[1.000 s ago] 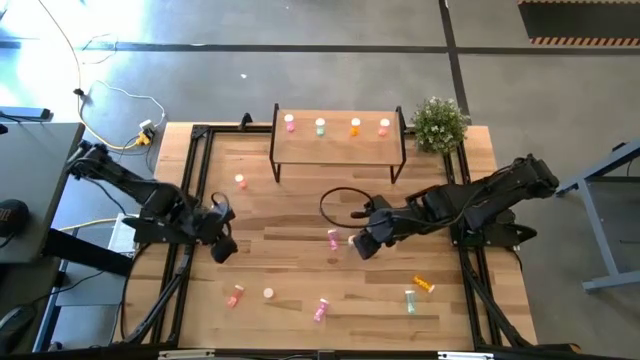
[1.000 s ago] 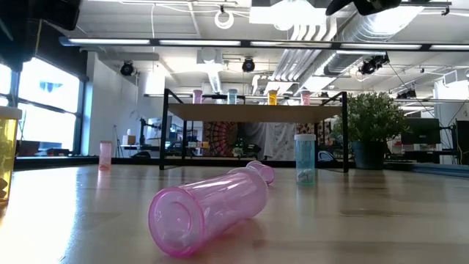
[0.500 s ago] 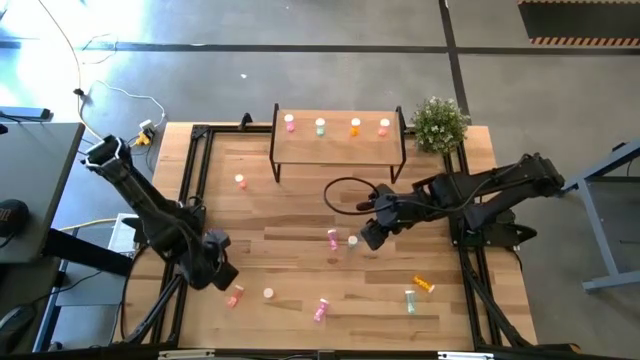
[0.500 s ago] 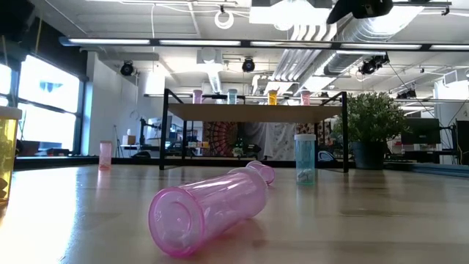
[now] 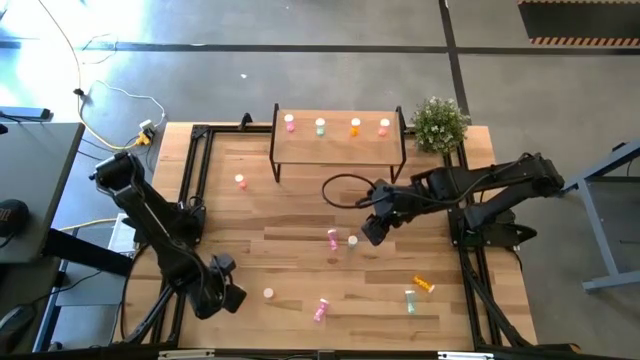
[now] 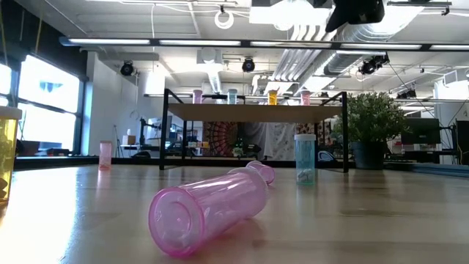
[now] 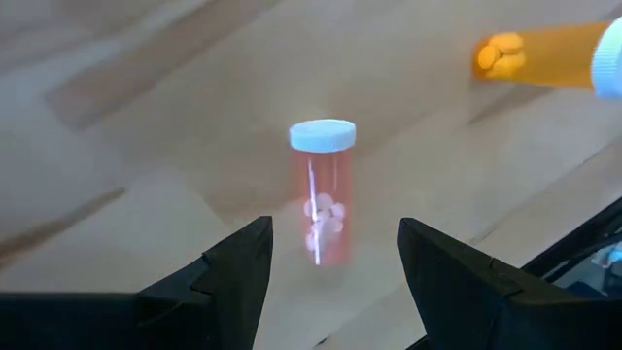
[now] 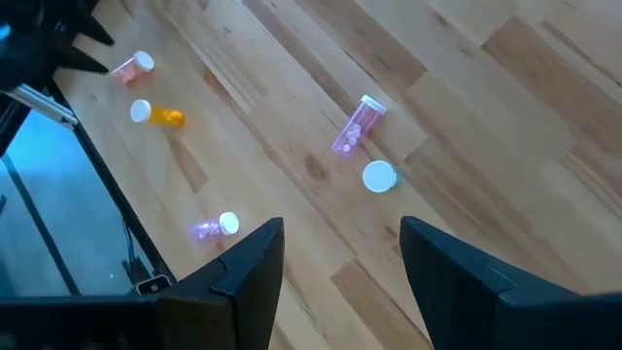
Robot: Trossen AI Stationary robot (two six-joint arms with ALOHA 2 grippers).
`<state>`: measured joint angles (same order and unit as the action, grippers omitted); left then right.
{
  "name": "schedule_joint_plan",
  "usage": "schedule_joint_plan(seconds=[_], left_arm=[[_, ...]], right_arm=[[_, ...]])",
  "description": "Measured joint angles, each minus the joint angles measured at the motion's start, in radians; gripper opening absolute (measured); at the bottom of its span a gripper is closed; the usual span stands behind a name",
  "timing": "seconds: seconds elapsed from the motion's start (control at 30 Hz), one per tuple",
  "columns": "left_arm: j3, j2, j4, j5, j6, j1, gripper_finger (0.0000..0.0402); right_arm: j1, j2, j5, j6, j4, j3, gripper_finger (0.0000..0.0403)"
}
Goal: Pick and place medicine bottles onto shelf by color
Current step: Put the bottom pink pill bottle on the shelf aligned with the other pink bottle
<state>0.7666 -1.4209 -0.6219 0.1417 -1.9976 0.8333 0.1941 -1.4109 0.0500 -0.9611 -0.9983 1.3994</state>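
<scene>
Left gripper [image 5: 222,291] open and empty over a salmon-red bottle [image 7: 322,193].
We see this bottle on its side between its fingers [image 7: 225,274]; the right gripper [image 5: 373,226], open, hangs at four o'clock from the shelf [image 5: 338,146].

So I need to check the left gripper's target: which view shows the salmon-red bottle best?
The left wrist view: the salmon-red bottle lies on its side, framed by the open left gripper. In the high view the gripper covers it. The low view doesn't show it; the right wrist view shows it small at upper left.

Overhead, table-level, 2 wrist cameras share tabletop [image 5: 300,240].
</scene>
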Motion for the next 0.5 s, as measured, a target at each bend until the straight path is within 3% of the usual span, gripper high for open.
schedule_joint_plan(seconds=[0.5], left_arm=[[0.006, -0.149, 0.066, -0.042, -0.016, 0.000, 0.0213]], right_arm=[[-0.011, -0.001, -0.002, 0.025, -0.006, 0.000, 0.0197]])
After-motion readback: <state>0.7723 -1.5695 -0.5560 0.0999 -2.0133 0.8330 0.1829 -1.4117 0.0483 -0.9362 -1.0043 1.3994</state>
